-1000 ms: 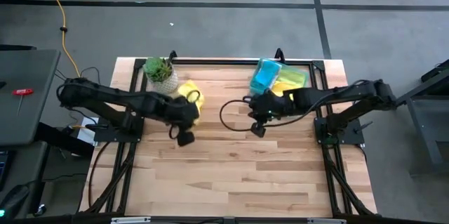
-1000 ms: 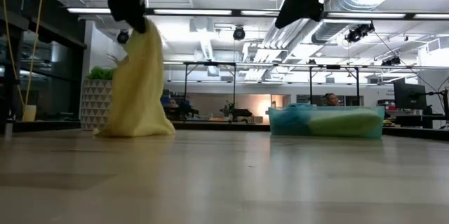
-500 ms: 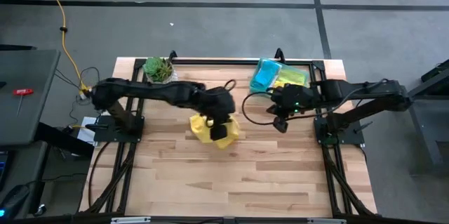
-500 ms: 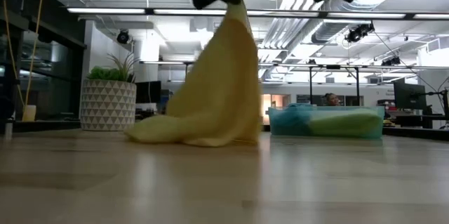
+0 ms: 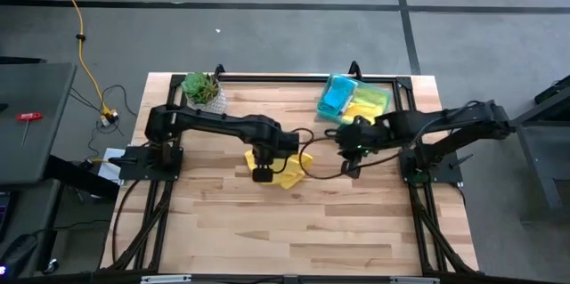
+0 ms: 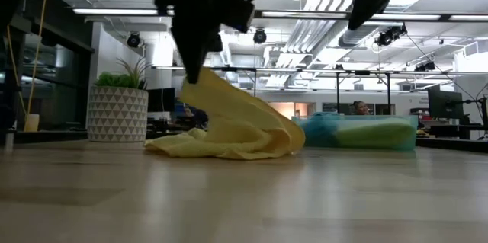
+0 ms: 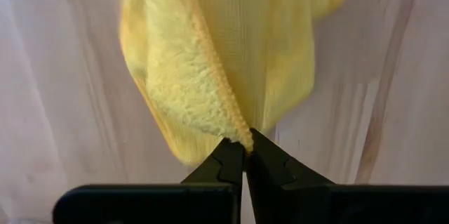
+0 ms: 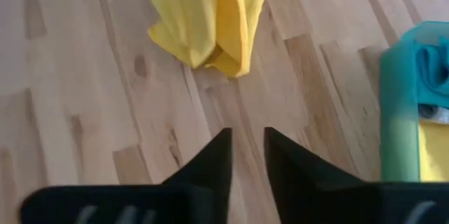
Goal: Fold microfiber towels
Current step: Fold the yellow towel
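Note:
A yellow microfiber towel (image 5: 292, 166) lies crumpled at the table's middle, its lower folds (image 6: 236, 140) resting on the wood. One corner is raised under my left gripper (image 5: 263, 175), which points down and is shut on it. My right gripper (image 5: 349, 170) hangs in the air to the towel's right, slanting down. Its fingers (image 8: 247, 147) stand slightly open with nothing between them. More towels, teal-blue and yellow-green, lie in the translucent tray (image 5: 356, 97). My left gripper pinches a hemmed corner of the yellow towel (image 7: 244, 138) between its two fingertips, coming from above. That corner (image 6: 192, 84) is lifted. The cloth slopes down slack from it, and the rest of the towel lies bunched on the table.
A potted plant (image 5: 203, 90) in a white patterned pot stands at the far left. The tray (image 6: 354, 132) with towels sits at the far right, next to the right arm. Bare wood stretches across the table's near half (image 5: 294, 231).
My left gripper has carried the yellow towel from beside the plant toward the table's middle and has sunk lower. The towel hung tall below it before; now most of the cloth is spread and bunched on the wood. My right gripper has drawn back toward the table's right edge.

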Controlling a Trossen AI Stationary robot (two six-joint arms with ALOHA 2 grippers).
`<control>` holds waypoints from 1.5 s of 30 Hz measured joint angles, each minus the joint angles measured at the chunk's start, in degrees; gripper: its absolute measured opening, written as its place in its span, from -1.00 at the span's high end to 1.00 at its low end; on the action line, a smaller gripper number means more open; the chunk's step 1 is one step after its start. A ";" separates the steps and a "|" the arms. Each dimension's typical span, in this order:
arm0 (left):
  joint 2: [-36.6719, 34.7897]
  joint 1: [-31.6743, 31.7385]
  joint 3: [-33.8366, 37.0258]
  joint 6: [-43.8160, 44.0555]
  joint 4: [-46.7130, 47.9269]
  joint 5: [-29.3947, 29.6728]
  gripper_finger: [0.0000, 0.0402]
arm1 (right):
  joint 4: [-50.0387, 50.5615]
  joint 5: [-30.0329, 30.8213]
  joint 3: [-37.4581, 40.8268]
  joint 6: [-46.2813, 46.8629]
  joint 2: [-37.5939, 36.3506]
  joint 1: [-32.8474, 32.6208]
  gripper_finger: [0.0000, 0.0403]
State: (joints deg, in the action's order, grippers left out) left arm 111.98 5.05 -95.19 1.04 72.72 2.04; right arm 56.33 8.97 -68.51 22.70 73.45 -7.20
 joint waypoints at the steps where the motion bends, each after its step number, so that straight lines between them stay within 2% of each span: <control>1: 0.35 -0.28 -0.01 -0.51 1.47 0.14 1.00 | -0.37 0.03 0.00 -0.60 0.94 0.02 0.56; 5: 0.86 -1.15 0.01 -1.27 4.49 0.22 1.00 | -3.59 0.04 0.15 -3.31 4.43 0.02 0.30; 9: 0.86 -1.85 0.01 -1.27 9.43 0.06 1.00 | -17.93 -1.95 7.18 -2.74 4.93 0.02 0.15; 11: 0.83 -2.32 0.01 -1.26 11.56 0.14 1.00 | -25.87 -2.08 12.65 -1.56 4.94 0.00 0.13; 17: 0.84 -3.64 0.01 -1.27 7.19 -0.20 1.00 | -52.76 -1.98 27.71 7.57 6.59 0.50 0.12; 21: 0.83 -4.12 0.01 -0.01 4.78 -1.47 1.00 | -65.19 -1.92 33.59 13.12 10.83 -0.53 0.12; 24: 0.83 -4.23 0.01 0.81 4.79 -2.07 1.00 | -68.39 -0.54 34.66 15.74 15.63 -1.91 0.12; 29: 0.83 -4.36 0.01 1.24 4.71 -2.07 1.00 | -72.11 0.41 31.77 16.51 24.54 -4.35 0.12; 33: 0.83 -4.36 0.01 1.82 4.99 -2.07 1.00 | -72.93 6.51 28.30 18.82 29.69 -5.91 0.12; 40: 0.81 -4.42 0.01 2.84 5.76 -3.16 1.00 | -71.73 18.84 26.29 23.58 32.02 -6.58 0.12; 45: 0.81 -4.71 0.01 2.35 9.02 -4.10 1.00 | -68.44 19.77 26.19 23.84 31.16 -5.93 0.12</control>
State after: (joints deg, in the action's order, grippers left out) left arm 112.79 0.34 -95.18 3.39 81.74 -2.07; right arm -12.11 28.74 -42.32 46.54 104.61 -13.13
